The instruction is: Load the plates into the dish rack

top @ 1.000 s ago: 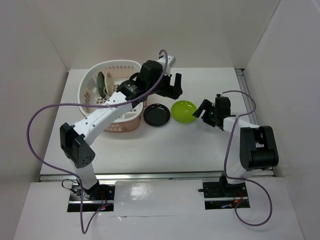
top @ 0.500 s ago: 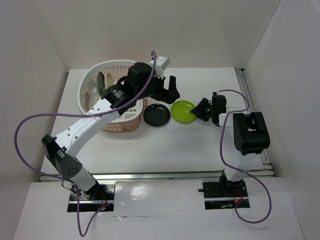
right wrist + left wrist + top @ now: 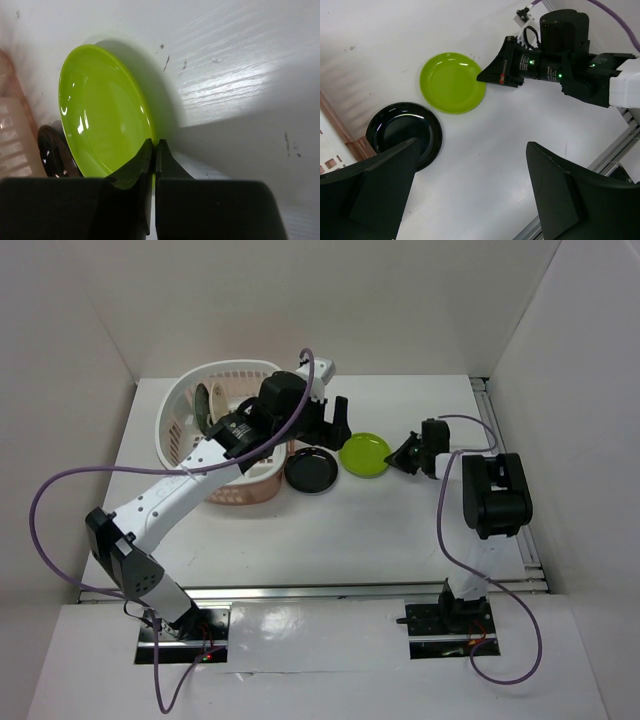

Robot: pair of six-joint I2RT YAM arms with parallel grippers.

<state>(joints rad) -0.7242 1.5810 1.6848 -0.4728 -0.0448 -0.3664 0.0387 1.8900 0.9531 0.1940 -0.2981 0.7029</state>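
The lime green plate (image 3: 365,454) (image 3: 452,83) (image 3: 102,110) lies on the white table, right of the glossy black plate (image 3: 312,470) (image 3: 405,132). My right gripper (image 3: 400,458) (image 3: 155,145) is low at the green plate's right edge, shut on its rim. My left gripper (image 3: 333,418) (image 3: 470,145) hangs open above the table behind both plates, holding nothing. The pink dish rack (image 3: 262,476) stands at the back left. A cream plate (image 3: 216,405) stands upright in it with a darker plate (image 3: 202,407) beside it.
White walls close in the table at the back and on both sides. A metal rail (image 3: 492,415) runs along the right table edge. Purple cables loop from both arms. My left arm stretches over the dish rack's right side.
My right gripper has moved left up to the green plate and shut on its rim, nudging the plate slightly back. My left gripper has drawn back a little to the left, still open.
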